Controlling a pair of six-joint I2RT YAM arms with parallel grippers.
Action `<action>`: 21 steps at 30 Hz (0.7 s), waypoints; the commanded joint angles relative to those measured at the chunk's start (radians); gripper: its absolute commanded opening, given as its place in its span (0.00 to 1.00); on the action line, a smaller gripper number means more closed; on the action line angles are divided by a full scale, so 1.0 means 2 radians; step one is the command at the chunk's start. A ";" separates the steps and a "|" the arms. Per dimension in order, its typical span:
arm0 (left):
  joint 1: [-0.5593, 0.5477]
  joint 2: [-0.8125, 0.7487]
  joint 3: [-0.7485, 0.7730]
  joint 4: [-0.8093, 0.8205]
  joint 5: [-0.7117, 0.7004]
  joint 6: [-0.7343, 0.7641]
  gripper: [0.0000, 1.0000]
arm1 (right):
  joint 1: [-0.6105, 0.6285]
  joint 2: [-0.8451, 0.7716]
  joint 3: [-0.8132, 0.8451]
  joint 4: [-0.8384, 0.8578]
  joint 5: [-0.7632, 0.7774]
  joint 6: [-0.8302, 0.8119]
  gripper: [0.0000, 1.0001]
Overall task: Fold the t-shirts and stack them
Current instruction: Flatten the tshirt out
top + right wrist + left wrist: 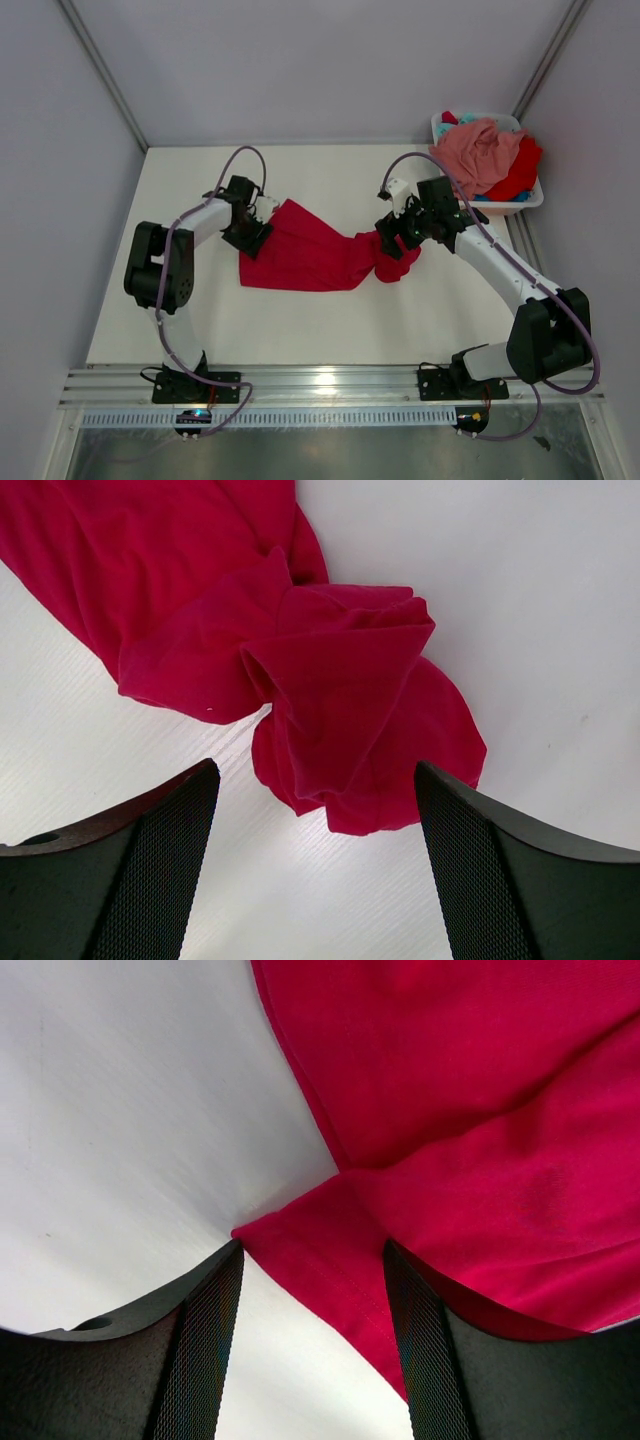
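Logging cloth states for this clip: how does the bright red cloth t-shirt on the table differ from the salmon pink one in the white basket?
The bright red cloth t-shirt lies spread long on the white table; the salmon pink cloth t-shirt sits heaped in the white plastic basket. The red one is mostly flat, bunched only at its right end; the pink one is crumpled throughout. Neither is neatly folded.
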 commanded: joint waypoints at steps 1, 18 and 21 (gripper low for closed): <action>0.001 0.005 0.020 0.027 -0.022 0.004 0.60 | 0.000 -0.014 -0.003 0.012 -0.002 0.001 0.82; 0.001 0.022 0.037 0.019 -0.017 0.002 0.60 | 0.000 -0.014 -0.003 0.008 -0.004 -0.001 0.82; 0.000 0.029 0.037 0.017 -0.016 0.002 0.59 | 0.000 -0.015 -0.002 0.008 -0.004 -0.001 0.82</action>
